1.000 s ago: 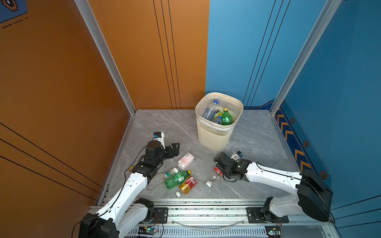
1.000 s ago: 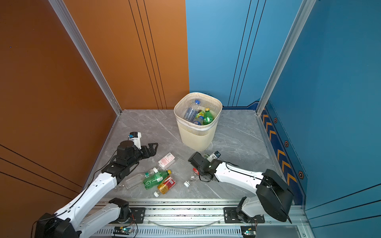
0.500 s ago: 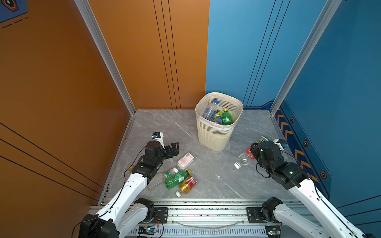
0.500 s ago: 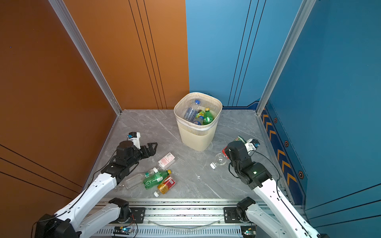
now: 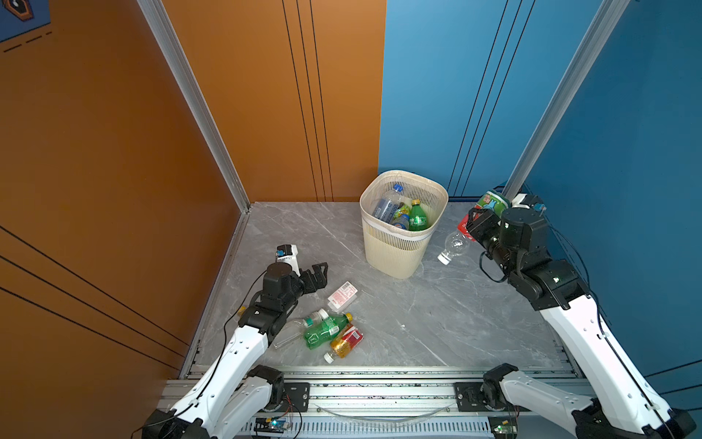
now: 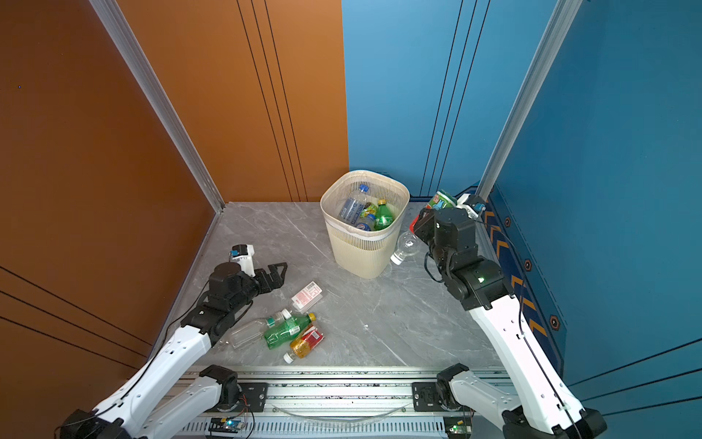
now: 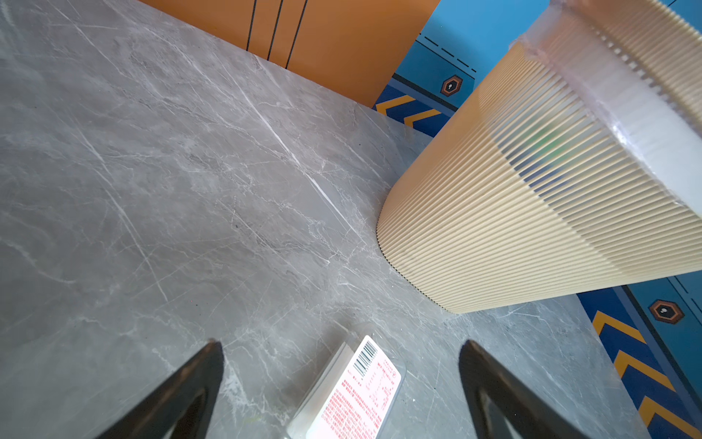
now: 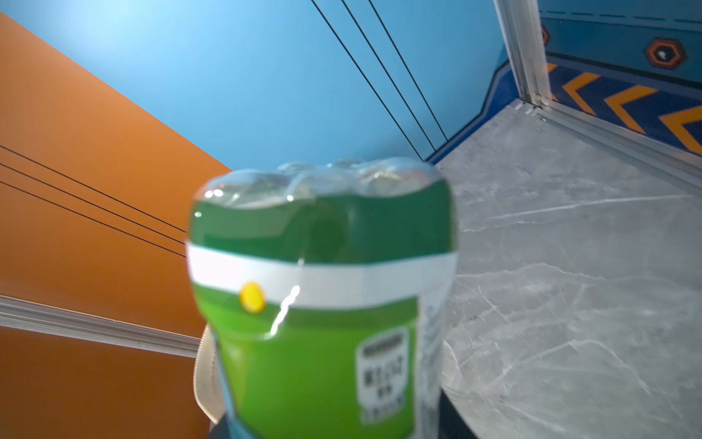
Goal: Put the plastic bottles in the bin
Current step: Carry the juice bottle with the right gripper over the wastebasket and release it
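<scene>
1. The grey marble bench (image 5: 437, 323) spreads out below both pairs of jaws.
2. The right arm (image 5: 581, 342) is raised. Its right jaws are clamped around the middle of a green-labelled bottle (image 5: 457, 245), which is held clear of the bench with its base tilted up and its white cap down.
3. The left arm (image 5: 239, 353) holds its left jaws wide apart and empty, low over the bench.
4. The cream slatted bin (image 5: 395, 254) stands upright just beside the right jaws and well beyond the left jaws. The held bottle's cap hangs outside the bin's wall.
5. Inside the bin lie a clear blue-capped bottle (image 5: 388, 203), a binned green bottle (image 5: 418, 217) with a yellow cap, and others partly hidden.
6. Behind the left jaws, beside that arm, three bottles lie touching one another: a loose green bottle (image 5: 324, 330), a clear white-capped bottle (image 5: 292, 330) and an amber red-labelled bottle (image 5: 345, 342).
7. A flat red-and-white labelled bottle (image 7: 353, 395) lies on its side just ahead of the left jaws, in line with the gap between them.
</scene>
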Motion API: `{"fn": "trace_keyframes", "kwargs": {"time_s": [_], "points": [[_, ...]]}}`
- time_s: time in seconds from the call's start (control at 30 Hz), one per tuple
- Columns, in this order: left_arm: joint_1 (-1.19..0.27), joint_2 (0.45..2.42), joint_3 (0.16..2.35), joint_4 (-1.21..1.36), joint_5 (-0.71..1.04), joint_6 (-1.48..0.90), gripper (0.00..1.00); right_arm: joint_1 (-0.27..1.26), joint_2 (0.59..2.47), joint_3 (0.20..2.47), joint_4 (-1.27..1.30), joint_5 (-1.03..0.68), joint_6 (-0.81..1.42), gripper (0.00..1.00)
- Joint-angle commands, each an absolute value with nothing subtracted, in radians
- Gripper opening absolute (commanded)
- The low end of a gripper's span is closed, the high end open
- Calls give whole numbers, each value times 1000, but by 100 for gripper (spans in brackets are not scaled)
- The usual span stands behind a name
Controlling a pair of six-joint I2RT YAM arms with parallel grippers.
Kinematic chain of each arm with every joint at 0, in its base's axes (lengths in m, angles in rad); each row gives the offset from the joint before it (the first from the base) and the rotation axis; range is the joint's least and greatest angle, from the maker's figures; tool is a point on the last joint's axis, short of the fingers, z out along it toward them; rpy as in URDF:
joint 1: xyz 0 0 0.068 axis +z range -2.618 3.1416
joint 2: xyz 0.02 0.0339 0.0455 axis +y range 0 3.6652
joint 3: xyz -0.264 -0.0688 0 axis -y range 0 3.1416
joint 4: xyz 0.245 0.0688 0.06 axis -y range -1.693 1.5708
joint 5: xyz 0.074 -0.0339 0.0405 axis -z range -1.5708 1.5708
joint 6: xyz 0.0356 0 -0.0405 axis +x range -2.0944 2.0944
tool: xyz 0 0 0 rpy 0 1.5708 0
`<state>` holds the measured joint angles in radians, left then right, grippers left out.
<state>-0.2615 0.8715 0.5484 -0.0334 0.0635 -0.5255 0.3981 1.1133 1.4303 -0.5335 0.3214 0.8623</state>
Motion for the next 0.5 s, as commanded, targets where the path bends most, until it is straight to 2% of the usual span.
{"fn": "trace_keyframes", "kwargs": {"time_s": [0.0,0.27,0.47], "points": [[-253,849,529,-70,41,-531,98,395,1189,1523,-401,283,819,43],[-249,820,527,-102,34,-527,98,407,1421,1696,-338,264,816,43],[-245,824,528,-102,42,-528,98,445,1524,1724,-261,306,865,43]]}}
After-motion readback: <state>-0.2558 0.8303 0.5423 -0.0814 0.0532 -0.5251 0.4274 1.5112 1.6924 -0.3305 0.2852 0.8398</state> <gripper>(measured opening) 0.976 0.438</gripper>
